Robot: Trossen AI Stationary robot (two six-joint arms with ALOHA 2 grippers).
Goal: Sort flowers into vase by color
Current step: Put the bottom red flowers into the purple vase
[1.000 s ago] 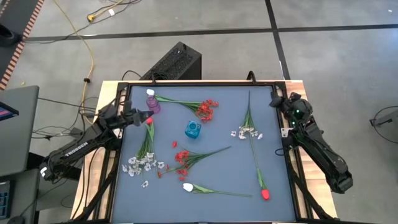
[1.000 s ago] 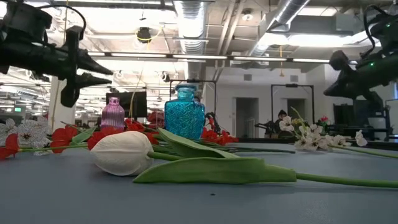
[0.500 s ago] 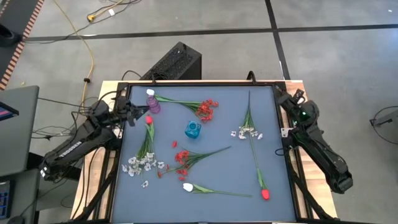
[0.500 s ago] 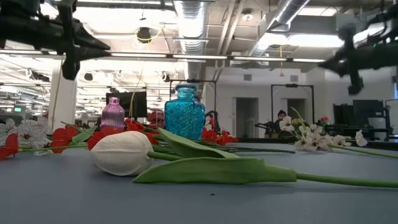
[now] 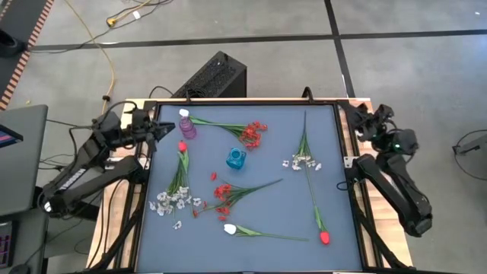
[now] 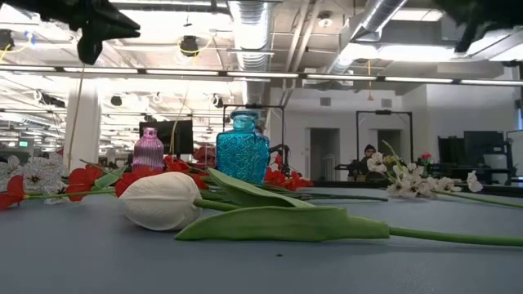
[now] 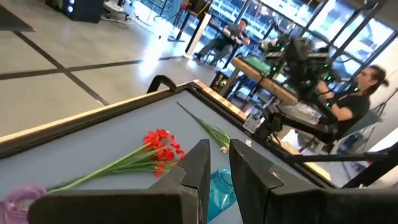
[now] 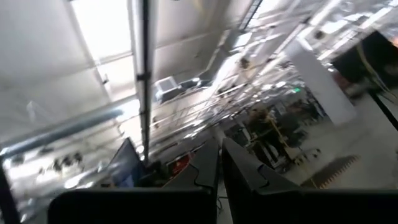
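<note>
The left end effector (image 5: 156,129) is held nearly closed and empty, raised at the bench (image 5: 342,228) edge. The flowers (image 5: 236,190) are spread flat ahead of it. The right end effector (image 5: 364,116) is likewise nearly closed, empty.

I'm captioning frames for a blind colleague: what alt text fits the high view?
Seen from above, a dark table holds scattered red and white flowers, a blue vase and a purple vase. Both arms are moving at the table's far corners, holding nothing.
</note>
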